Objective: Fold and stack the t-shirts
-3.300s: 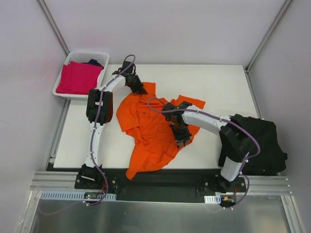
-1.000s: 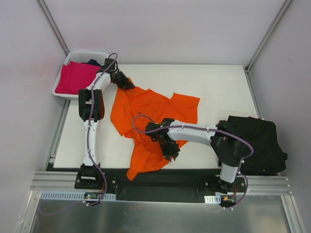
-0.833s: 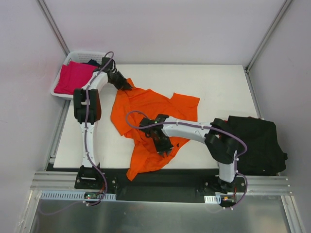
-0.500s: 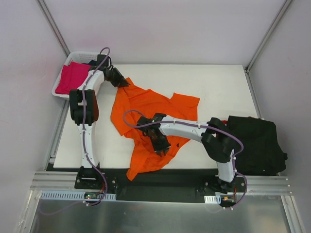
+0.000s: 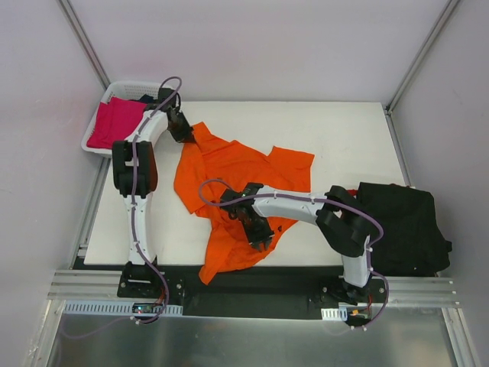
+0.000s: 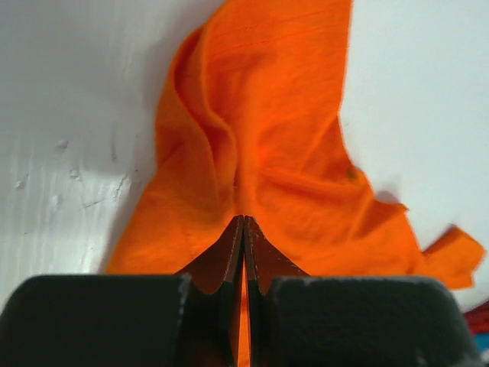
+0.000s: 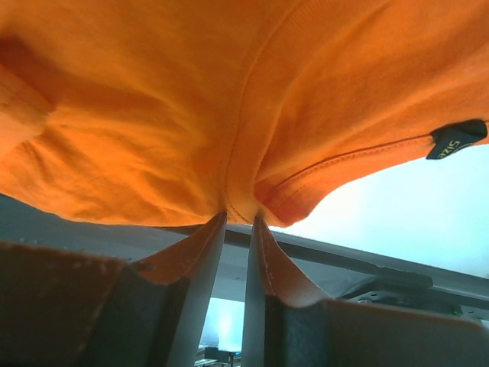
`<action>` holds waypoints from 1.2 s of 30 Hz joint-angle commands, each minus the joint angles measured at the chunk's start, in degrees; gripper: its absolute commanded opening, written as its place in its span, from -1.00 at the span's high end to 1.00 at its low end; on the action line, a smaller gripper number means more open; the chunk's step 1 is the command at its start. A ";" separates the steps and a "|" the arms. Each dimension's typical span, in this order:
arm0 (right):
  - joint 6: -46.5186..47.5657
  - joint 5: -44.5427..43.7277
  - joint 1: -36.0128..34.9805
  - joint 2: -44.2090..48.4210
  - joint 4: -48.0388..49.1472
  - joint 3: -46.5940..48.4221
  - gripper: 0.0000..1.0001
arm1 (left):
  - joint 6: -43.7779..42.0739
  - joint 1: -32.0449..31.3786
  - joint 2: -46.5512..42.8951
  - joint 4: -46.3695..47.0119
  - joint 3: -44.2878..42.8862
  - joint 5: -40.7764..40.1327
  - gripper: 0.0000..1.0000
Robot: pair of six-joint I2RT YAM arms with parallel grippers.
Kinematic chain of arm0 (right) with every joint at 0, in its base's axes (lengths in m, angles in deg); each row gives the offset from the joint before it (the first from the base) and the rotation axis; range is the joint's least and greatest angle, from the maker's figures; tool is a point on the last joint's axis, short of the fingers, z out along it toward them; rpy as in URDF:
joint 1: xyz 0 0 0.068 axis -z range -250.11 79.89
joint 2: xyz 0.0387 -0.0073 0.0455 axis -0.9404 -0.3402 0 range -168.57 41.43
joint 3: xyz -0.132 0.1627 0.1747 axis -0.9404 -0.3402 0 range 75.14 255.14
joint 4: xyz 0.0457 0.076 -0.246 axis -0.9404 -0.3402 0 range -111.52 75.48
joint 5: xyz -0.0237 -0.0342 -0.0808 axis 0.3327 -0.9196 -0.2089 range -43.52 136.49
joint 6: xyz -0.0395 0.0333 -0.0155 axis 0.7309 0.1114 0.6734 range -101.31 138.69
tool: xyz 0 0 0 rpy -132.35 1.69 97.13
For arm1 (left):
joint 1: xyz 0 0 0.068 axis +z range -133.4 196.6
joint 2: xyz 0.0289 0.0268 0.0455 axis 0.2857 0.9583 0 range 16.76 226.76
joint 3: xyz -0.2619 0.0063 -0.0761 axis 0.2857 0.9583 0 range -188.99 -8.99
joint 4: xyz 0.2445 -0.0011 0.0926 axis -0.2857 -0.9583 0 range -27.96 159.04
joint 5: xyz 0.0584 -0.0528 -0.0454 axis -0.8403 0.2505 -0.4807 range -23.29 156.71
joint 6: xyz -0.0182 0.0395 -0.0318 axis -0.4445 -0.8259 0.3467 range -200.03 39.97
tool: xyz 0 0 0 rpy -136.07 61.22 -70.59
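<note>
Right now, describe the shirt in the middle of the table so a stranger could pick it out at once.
Start at the white table; between the white basket at its far left corner and the black shirts heaped at its right edge lies a crumpled shirt. It is the only orange one, its tail hanging over the near edge.
</note>
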 commanded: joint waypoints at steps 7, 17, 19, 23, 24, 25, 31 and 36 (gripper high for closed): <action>1.36 -0.29 -0.15 4.15 -1.88 -1.54 0.53 | -14.54 -8.91 -2.18 -5.89 -7.52 -27.56 1.00; 4.52 -1.52 -0.06 6.43 -1.79 -4.01 0.53 | -12.97 -9.98 1.24 -6.07 -9.82 -28.01 1.00; 5.05 -1.52 0.03 6.78 -1.97 -4.27 0.53 | -12.97 -9.98 1.94 -6.07 -11.04 -28.89 1.00; 6.11 -1.52 0.03 7.22 -1.97 -4.71 0.53 | -13.58 -9.89 4.66 -6.25 -13.77 -28.20 1.00; 6.28 -1.60 -0.06 7.40 -1.97 -4.97 0.53 | -13.76 -9.89 5.11 -6.33 -14.64 -27.24 1.00; 6.46 -1.61 0.03 7.66 -1.97 -5.23 0.53 | -13.67 -9.97 5.46 -6.33 -15.00 -26.53 1.00; 7.34 -1.96 0.29 8.63 -1.79 -7.26 0.53 | -11.83 -9.45 8.44 -6.25 -17.20 -20.21 1.00; 7.69 -2.04 0.64 9.33 -1.70 -8.14 0.53 | -9.98 -9.36 9.33 -6.25 -17.38 -19.32 1.00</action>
